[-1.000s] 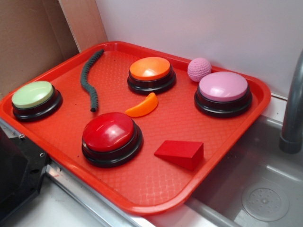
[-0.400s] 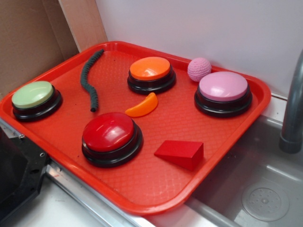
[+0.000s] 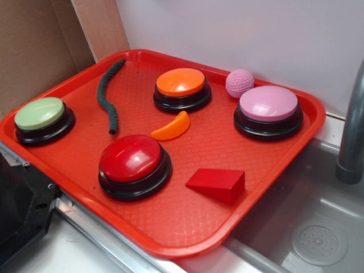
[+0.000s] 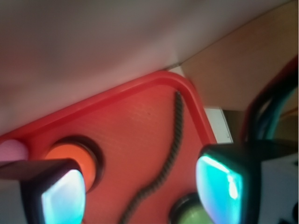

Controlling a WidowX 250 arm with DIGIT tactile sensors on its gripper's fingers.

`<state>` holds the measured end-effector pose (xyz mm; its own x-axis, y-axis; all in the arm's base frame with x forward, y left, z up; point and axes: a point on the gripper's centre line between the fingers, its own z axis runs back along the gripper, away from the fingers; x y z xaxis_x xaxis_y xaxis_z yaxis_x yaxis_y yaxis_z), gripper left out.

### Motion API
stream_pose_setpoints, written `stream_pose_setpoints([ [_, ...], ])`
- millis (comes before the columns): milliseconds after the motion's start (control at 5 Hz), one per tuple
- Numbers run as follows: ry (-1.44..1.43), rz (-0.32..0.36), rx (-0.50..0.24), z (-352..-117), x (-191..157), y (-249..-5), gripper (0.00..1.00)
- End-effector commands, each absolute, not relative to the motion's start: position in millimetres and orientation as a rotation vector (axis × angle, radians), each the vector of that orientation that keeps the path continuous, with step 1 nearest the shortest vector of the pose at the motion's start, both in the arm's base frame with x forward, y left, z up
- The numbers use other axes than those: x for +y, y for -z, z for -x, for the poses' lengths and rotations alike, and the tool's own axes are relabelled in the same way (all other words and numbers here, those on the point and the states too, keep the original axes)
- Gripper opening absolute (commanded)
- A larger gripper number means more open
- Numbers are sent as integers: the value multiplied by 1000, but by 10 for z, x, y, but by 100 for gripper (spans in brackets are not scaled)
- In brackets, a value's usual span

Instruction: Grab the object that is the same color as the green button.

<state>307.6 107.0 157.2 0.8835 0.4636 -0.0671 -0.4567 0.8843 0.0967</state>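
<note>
Nothing on the tray (image 3: 267,187) has shifted since the earlier frames. It holds four buttons: the green button (image 3: 40,114) at far left, a red button (image 3: 132,159) nearest, an orange button (image 3: 181,82) farther back and a pink button (image 3: 268,104) at right. Also on it: the green rope (image 3: 106,98) lying between the green and orange buttons, touching neither; an orange slice (image 3: 170,128); a red wedge (image 3: 217,183); a pink ball (image 3: 239,83). Only the wrist view shows the gripper (image 4: 140,189), fingers (image 4: 219,179) spread wide, empty, with the rope between them below.
</note>
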Motion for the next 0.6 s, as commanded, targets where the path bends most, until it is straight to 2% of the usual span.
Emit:
stream_pose_setpoints([
  [0,-451,-118,-20,-2684,1114,-1700,100],
  [200,-420,-118,-25,-2620,1034,-1676,100],
  [400,-423,-121,3,-2616,992,-1579,100],
])
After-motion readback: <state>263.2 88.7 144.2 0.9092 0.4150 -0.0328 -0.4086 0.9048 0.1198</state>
